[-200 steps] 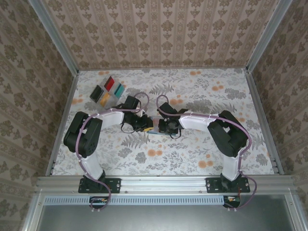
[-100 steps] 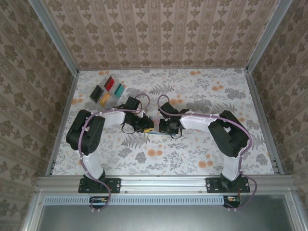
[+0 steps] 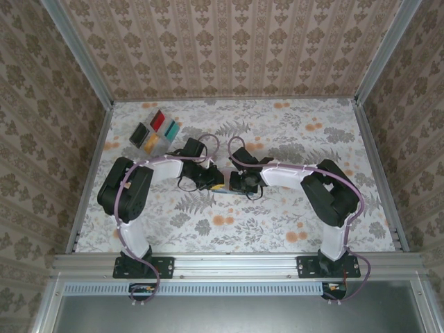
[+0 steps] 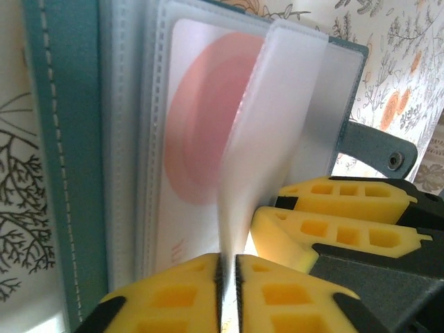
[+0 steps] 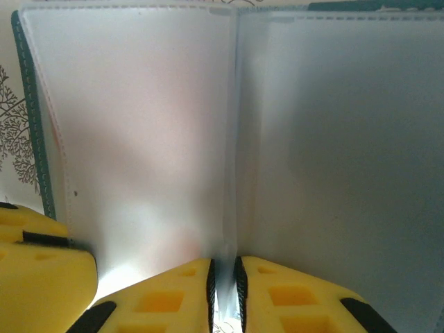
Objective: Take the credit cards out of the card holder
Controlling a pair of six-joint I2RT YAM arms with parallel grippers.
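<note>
Clear sleeve (image 4: 277, 118) of card holder (image 4: 62, 173) between left fingers (image 4: 173, 298), slightly open; a leaf (image 5: 229, 173) between right fingers (image 5: 166, 298) likewise, at surface (image 3: 277, 139) centre, probably fanning pockets to reach pink-circle card (image 4: 194, 139).

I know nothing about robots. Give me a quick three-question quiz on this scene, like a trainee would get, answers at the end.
1. True or false: the left gripper has its fingers around a clear plastic leaf of the card holder.
2. Where on the table do the loose cards lie? A) far left B) far right C) near edge, centre
3. Fill in: the card inside the holder's sleeve shows a large ___ circle.
Key: 1 true; 2 A; 3 pink.
</note>
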